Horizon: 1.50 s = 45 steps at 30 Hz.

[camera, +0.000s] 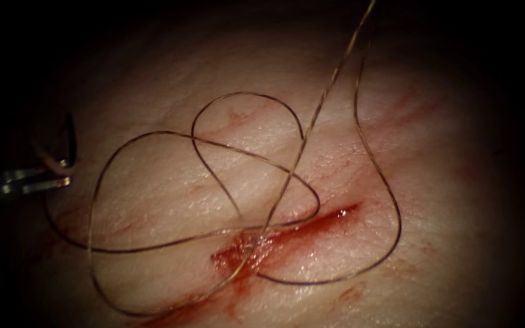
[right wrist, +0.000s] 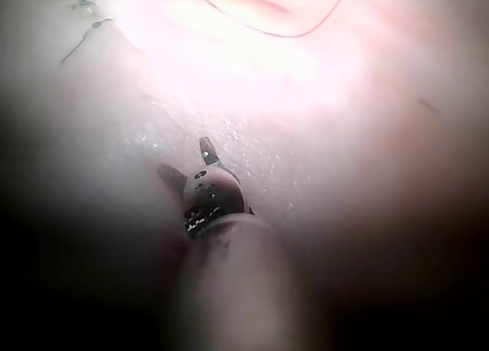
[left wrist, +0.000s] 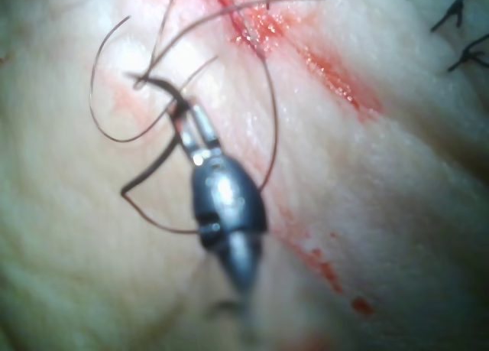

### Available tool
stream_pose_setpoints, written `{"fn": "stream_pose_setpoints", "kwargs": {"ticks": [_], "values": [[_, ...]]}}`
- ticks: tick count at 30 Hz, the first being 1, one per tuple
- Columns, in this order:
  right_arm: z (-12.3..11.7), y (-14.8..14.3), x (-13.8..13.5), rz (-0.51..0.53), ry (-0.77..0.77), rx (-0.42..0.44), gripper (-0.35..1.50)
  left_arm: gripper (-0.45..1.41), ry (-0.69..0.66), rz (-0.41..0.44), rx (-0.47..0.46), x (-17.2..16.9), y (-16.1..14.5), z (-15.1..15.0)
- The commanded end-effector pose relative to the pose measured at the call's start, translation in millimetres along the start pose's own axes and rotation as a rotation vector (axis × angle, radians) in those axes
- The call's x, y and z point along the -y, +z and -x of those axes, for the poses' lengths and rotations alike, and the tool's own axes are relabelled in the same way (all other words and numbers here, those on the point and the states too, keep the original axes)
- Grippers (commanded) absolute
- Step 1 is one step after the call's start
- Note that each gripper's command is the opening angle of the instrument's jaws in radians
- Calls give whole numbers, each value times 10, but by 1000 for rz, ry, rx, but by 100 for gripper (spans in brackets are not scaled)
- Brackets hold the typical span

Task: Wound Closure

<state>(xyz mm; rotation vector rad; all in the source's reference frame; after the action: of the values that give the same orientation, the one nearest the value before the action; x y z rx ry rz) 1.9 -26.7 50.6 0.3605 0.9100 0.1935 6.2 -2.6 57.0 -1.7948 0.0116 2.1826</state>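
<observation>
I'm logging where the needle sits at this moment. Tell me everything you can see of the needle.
The needle is a dark, thin, curved piece of metal, held by the left tool, whose jaws are shut on it near the middle of its curve. In the endoscope view it stands at the far left beside those jaws, left of the cut, over the tissue. Its free end seems to lie on or just above the surface; whether it enters the tissue cannot be told. Thread trails from it in loose loops.

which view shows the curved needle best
The left wrist view: the dark curved needle sits in the left tool's shut jaws, above pale tissue. The endoscope view shows it at the dim left edge. The right wrist view shows the right tool, open, holding nothing.
</observation>
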Motion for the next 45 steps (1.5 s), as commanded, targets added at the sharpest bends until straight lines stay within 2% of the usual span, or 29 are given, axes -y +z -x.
{"fn": "stream_pose_setpoints", "kwargs": {"ticks": [1,3,8,12,18,22,28,36,38,39,45], "values": [[-8,37,1,-28,0,-40,125,-45,-2,3,-1,-4,5,6],[-19,63,2,-42,1,-79,123,-45,-2,2,-1,-5,4,6],[-40,92,-6,-39,-3,-116,123,-45,4,3,-3,-17,3,7],[-57,111,-15,-41,-13,-125,122,-45,17,13,-7,-38,2,19],[-69,118,-19,-47,-18,-131,122,-45,4,32,19,-50,-6,37],[-71,117,-18,-48,-17,-131,122,-45,-12,49,46,-57,-8,69],[-72,118,-18,-47,-17,-131,122,-45,-7,43,100,-46,-6,102],[-80,128,-21,-36,-16,-148,120,-45,-2,5,151,-33,-18,113],[-84,139,-21,-47,-17,-153,120,-45,-4,-2,155,-31,-19,112],[-88,169,-21,-76,-26,-179,118,-45,-11,-9,161,-26,-20,108],[-96,232,-40,-75,-30,-221,116,-45,-16,-42,147,-7,-38,93]]}}
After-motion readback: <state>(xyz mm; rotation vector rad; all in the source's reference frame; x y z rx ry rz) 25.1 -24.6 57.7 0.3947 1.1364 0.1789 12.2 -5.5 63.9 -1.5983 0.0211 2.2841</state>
